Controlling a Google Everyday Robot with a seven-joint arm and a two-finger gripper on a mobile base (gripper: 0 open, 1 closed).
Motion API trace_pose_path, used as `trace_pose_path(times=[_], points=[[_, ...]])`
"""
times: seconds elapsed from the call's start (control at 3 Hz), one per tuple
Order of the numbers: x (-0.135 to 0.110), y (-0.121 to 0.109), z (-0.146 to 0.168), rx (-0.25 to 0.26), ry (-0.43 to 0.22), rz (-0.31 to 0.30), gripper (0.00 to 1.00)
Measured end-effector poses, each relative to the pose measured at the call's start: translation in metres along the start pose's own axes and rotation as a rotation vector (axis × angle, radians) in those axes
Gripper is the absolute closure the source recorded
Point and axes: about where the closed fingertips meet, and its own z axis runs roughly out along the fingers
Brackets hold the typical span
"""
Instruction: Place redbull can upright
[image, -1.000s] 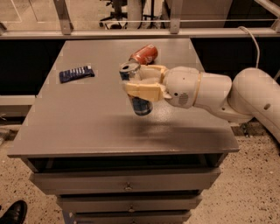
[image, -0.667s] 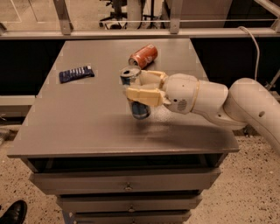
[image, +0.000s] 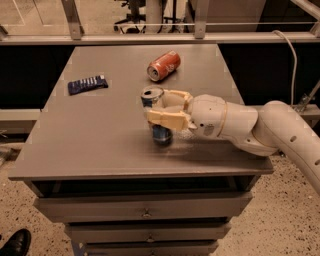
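Observation:
The redbull can (image: 152, 96) is a slim silver-and-blue can. It stands nearly upright near the middle of the grey table (image: 100, 135), its silver top showing above the fingers and its blue base (image: 161, 136) at the tabletop. My gripper (image: 161, 113) reaches in from the right and is opening around the can's middle, with one cream finger (image: 162, 120) in front and the other behind it.
A wider orange-red soda can (image: 163, 65) lies on its side at the back of the table. A flat dark-blue packet (image: 87, 84) lies at the back left. Drawers sit below the table's front edge. A railing runs behind the table.
The gripper and the can have shifted slightly down. The can's base now meets the tabletop.

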Motion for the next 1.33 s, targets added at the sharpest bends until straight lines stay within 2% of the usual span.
trace_pose_path(times=[0.33, 1.0, 1.33], points=[[0.01, 0.0, -0.005, 0.002, -0.008, 0.005, 0.62], [0.014, 0.0, -0.012, 0.011, -0.008, 0.007, 0.15], [0.013, 0.001, -0.031, 0.03, 0.013, 0.002, 0.0]])
